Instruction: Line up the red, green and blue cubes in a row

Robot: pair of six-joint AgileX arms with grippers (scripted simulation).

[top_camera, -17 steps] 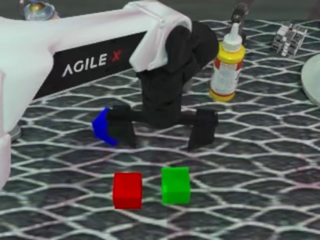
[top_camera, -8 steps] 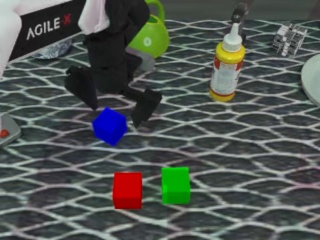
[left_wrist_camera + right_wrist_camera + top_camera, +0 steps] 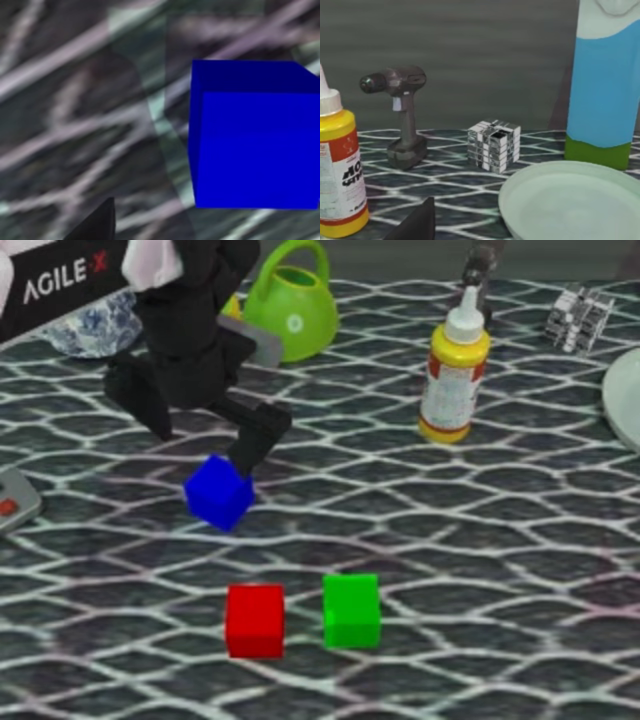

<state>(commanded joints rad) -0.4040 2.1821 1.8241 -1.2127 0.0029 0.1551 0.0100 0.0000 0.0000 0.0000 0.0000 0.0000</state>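
1. While the left gripper [image 3: 196, 430] hovers with fingers spread wide, the blue cube [image 3: 219, 491] sits just under its nearer fingertip [image 3: 254, 443].
2. Red cube [image 3: 255, 620] and green cube [image 3: 351, 610] sit side by side, well beyond the fingers.

The left arm reaches in from the worktop's far left corner, its white link lettered AGILE X and its black wrist angled downward. The left end effector [image 3: 200, 425] hangs above the worktop with its 2 black fingers [image 3: 262, 430] spread wide apart, gripping nothing. The right arm does not appear in the top view.
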